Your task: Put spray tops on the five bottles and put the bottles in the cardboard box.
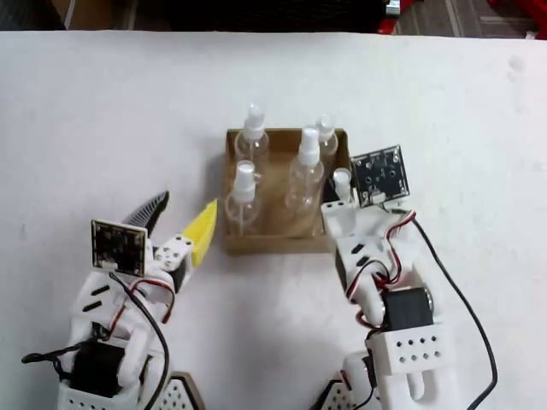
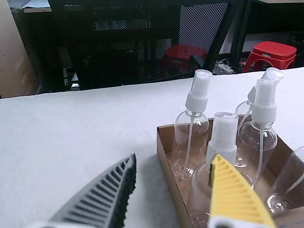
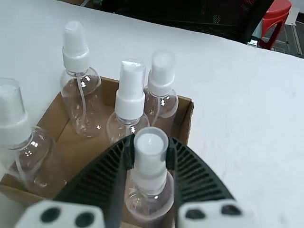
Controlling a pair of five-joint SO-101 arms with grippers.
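Bottle (image 3: 150, 147) in cardboard box (image 3: 187, 116) grasped by right hand (image 3: 149, 154) | left hand (image 2: 173, 164) released, beside box

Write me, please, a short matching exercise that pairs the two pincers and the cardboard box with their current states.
Things:
1. left pincer
2. right pincer
3. cardboard box

States:
A. holds bottles with tops on
B. open, over the table beside the box
C. shut on one bottle's spray top

Pairs: 1-B, 2-C, 3-A.
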